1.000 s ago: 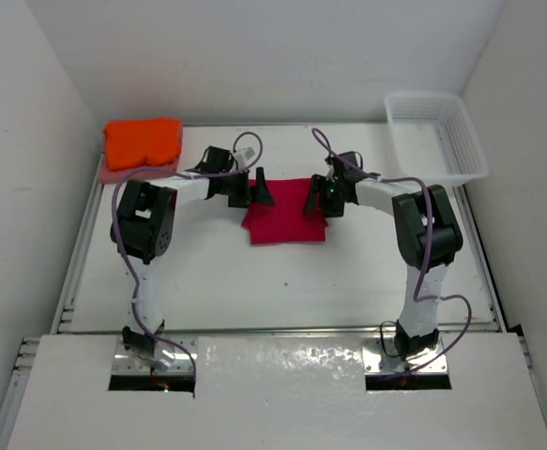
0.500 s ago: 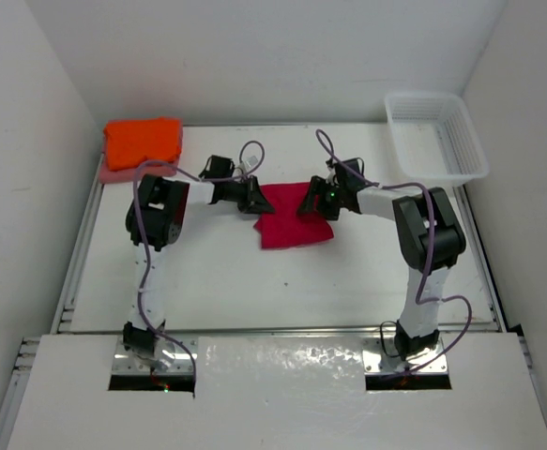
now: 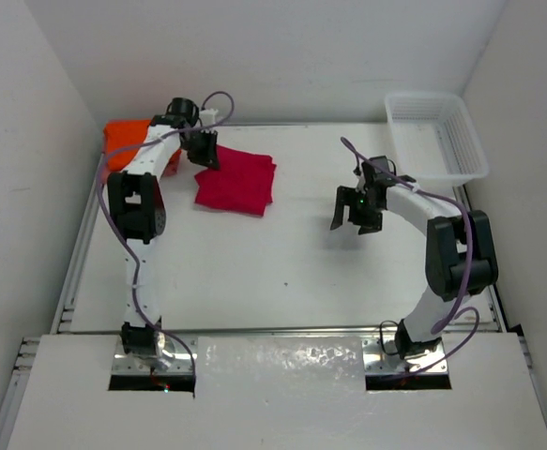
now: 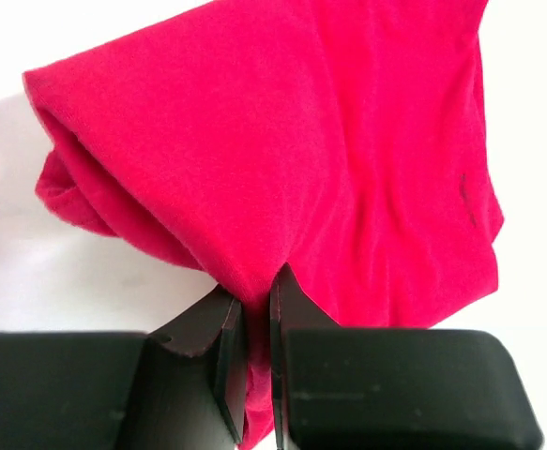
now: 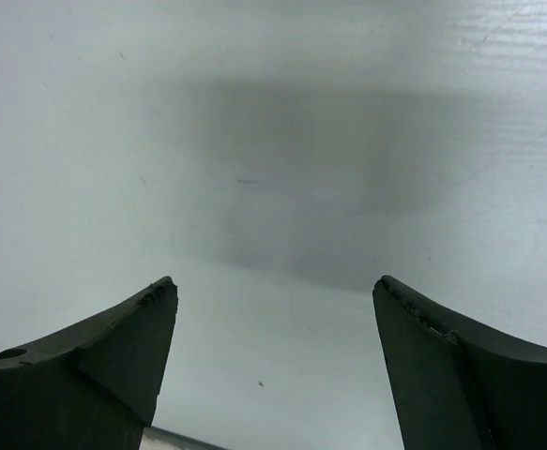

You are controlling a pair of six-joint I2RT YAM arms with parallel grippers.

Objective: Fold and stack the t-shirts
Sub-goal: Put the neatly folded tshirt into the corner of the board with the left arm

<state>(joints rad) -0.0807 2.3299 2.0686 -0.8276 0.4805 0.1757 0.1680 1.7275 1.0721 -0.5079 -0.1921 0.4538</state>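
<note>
At the far left of the counter (image 3: 282,272), my left fingers (image 4: 207,333) are pressed almost together, pinching a fold at the edge of the red shirt (image 4: 348,169). Cloth fills the thin slit between them. The red shirt lies folded on the counter, though I cannot tell whether the pinched edge is lifted. Its left end is near the orange shirt (image 3: 128,134), which sits in the far-left corner, partly hidden behind my left arm. Over on the right, my right fingers (image 5: 113,347) are spread wide and hold nothing, with only bare counter between them. They are well apart from the red shirt. The basket (image 3: 437,131) is beyond them in the far-right corner.
</note>
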